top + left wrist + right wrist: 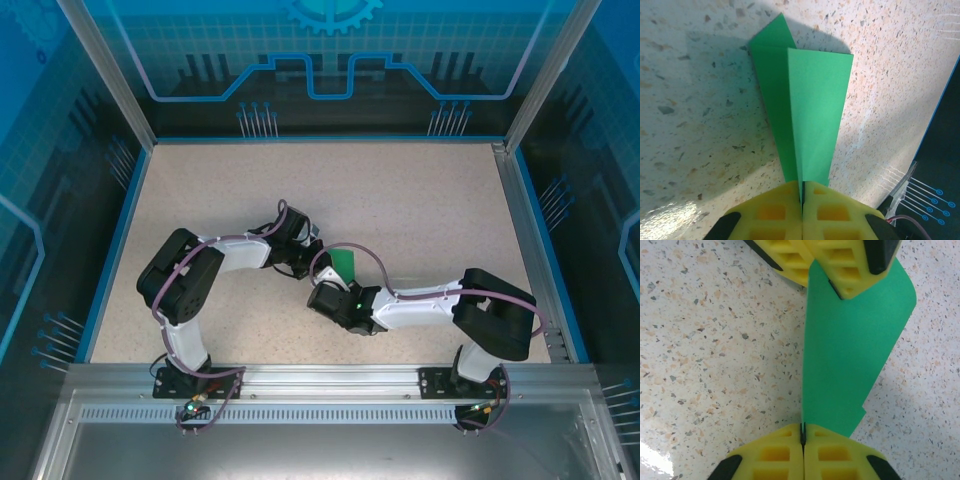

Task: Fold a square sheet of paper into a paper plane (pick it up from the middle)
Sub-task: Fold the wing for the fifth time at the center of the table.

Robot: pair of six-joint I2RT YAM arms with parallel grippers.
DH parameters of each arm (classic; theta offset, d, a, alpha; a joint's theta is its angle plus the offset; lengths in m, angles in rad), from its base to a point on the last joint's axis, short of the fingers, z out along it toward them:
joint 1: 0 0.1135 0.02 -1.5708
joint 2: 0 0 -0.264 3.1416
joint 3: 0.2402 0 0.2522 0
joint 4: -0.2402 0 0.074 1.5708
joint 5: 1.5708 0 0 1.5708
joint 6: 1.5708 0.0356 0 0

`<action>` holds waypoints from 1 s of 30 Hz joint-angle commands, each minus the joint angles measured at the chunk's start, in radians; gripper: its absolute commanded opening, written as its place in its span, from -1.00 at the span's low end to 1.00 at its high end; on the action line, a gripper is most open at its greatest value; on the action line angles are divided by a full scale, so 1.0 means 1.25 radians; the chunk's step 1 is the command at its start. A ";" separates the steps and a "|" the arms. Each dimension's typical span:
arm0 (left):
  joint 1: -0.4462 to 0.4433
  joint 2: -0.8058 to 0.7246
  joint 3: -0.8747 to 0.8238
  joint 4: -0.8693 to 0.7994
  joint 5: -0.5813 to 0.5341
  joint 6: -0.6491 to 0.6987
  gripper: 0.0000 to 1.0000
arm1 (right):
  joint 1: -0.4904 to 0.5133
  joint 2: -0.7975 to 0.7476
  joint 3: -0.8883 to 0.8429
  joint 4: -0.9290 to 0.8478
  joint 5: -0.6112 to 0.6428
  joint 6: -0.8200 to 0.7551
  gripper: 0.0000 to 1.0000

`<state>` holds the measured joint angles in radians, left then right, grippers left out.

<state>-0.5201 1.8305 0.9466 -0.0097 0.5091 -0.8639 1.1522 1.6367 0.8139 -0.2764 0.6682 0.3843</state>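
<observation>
Count of paper: one paper plane (345, 265), bright green, folded into a long narrow wedge with layered flaps.
Count of arms: two arms (235, 255), white and black, reaching in toward each other at mid-desk.
Count of pincers: two, each with two yellow fingers (775, 212).
Count of cables: two purple cables (372, 257), one looping along each arm.
Left pincer (802, 200): together, clamped on the narrow end of the paper plane; from its wrist view the paper widens away from it.
Right pincer (802, 437): together, clamped on the opposite edge of the paper plane, facing the left pincer across the paper.
Paper plane, place: spanned between the two pincers near the middle of the desk (420, 190), slightly nearer the robot's edge.
Paper plane, contact: it throws a shadow (720, 75) on the speckled desk; whether any part touches the surface, cannot tell.
</observation>
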 commanded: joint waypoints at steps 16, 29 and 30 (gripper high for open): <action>0.010 -0.211 -0.043 -0.155 -0.217 0.000 0.17 | -0.110 -0.159 -0.229 0.367 -0.323 0.036 -1.00; 0.011 -0.235 -0.054 -0.157 -0.220 -0.012 0.16 | -0.232 -0.207 -0.351 0.570 -0.533 0.124 -1.00; 0.011 -0.235 -0.055 -0.154 -0.218 -0.013 0.15 | -0.238 -0.209 -0.355 0.577 -0.541 0.127 -1.00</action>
<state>-0.5133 1.5547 0.8940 -0.1879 0.2459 -0.8658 0.8742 1.3991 0.3893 0.3504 0.0742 0.5018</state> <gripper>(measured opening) 0.577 0.043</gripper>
